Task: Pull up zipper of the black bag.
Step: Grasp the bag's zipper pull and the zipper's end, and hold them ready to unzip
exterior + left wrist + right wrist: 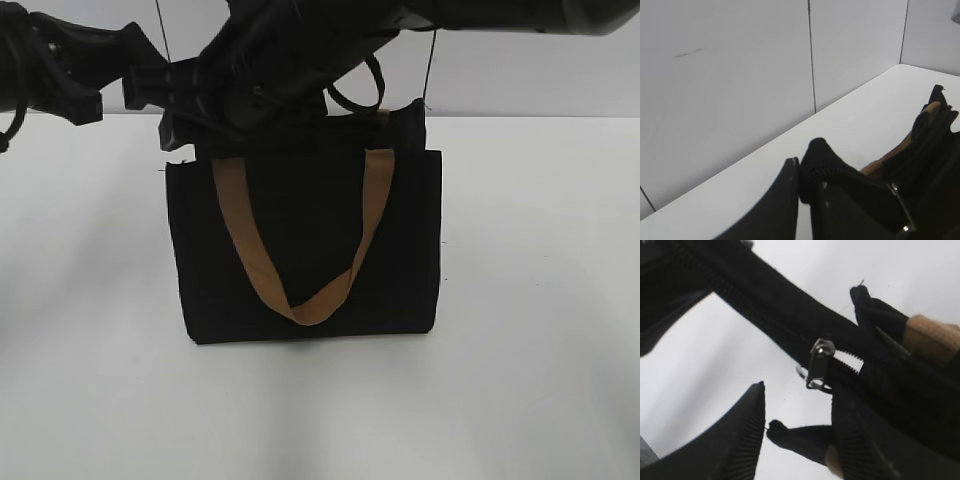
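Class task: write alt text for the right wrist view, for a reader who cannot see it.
A small silver zipper pull hangs on the black bag zipper line, just above the open right pincer, whose two ribbed black fingers stand apart below it without touching it. A tan strap shows at the right, over a white table.

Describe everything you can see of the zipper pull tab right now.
The pull tab is a small silver metal piece with a ring at its lower end, hanging from the slider on the black bag's zipper. Teeth show parted just beyond it. The right claw is open just below it, its ribbed fingers spread to either side, none touching the tab.
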